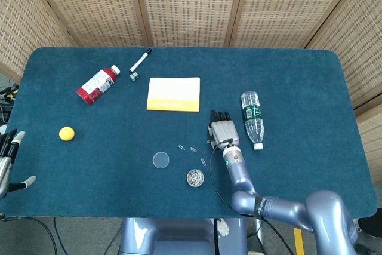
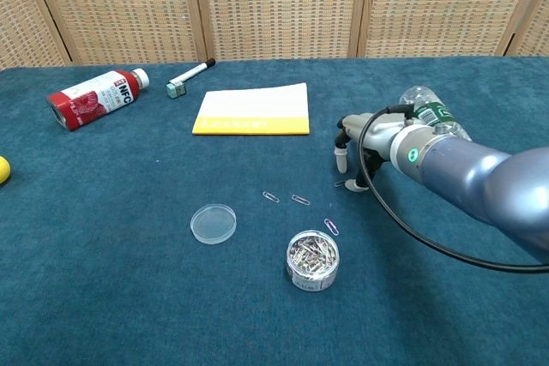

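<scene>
Head view has the right hand palm-down over the blue counter, fingers pointing away from the robot and lying close together. Chest view shows the same hand with fingertips hanging down toward the cloth; nothing sits between them, and whether they touch the cloth I cannot tell.

Taking the right hand as landmark: three loose clips lie just to its left, one furthest out, one nearer, and one nearer the robot. A small clip lies right below the fingertips. The clip tub, full, stands nearer the robot and slightly left of the hand, and its clear lid lies flat further left. The water bottle lies on its side just right of the hand, near but apart. The yellow pad lies beyond the hand, to the left. Far left of the hand are the red bottle on its side, the marker with its cap on, and the yellow ball.

The left hand hangs at the counter's left edge, well apart from everything, fingers spread and holding nothing.
</scene>
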